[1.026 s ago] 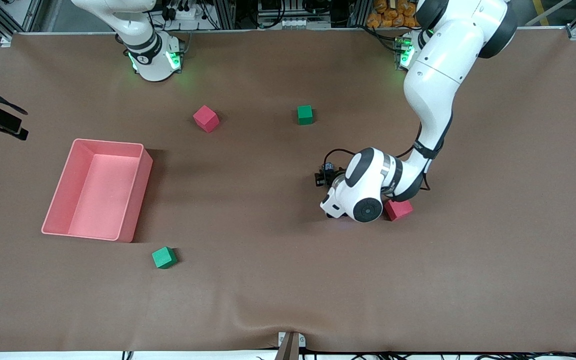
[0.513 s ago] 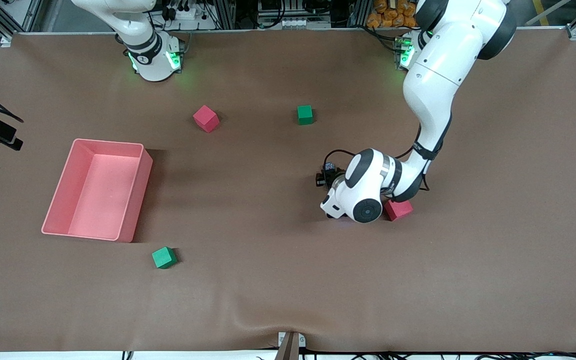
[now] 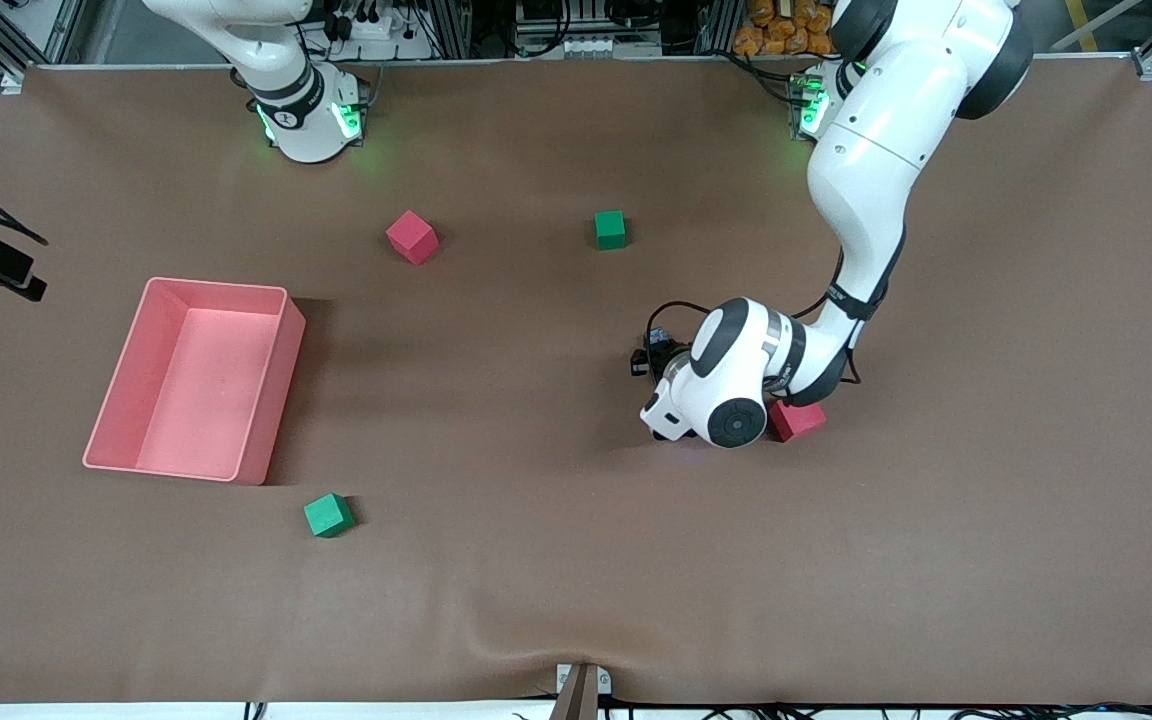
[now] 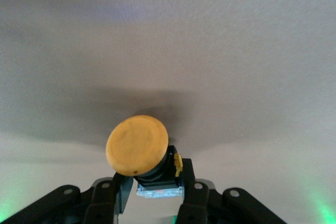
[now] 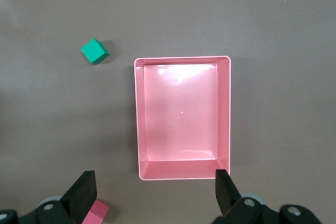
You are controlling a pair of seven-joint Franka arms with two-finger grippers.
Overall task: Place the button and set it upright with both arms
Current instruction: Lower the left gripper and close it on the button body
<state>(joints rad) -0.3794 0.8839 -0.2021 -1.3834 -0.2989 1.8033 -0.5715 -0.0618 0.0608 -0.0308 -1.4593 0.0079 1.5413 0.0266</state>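
Note:
The button (image 4: 137, 145) has a round orange cap on a short dark body. My left gripper (image 4: 155, 184) is shut on that body, with the cap facing back toward the wrist camera. In the front view the left arm's white wrist (image 3: 721, 385) sits low over the middle of the table and hides part of the button and the fingers. My right gripper (image 5: 155, 190) is open and empty, held high over the mat beside the pink bin (image 5: 226, 114).
The pink bin (image 3: 271, 385) stands toward the right arm's end. A red cube (image 3: 798, 420) lies right beside the left wrist. Another red cube (image 3: 411, 237) and a green cube (image 3: 610, 229) lie nearer the bases. A second green cube (image 3: 328, 515) lies near the bin.
The left wrist has shifted very slightly over the same spot, and its gripper has just closed on the button. The cubes and the bin have not moved.

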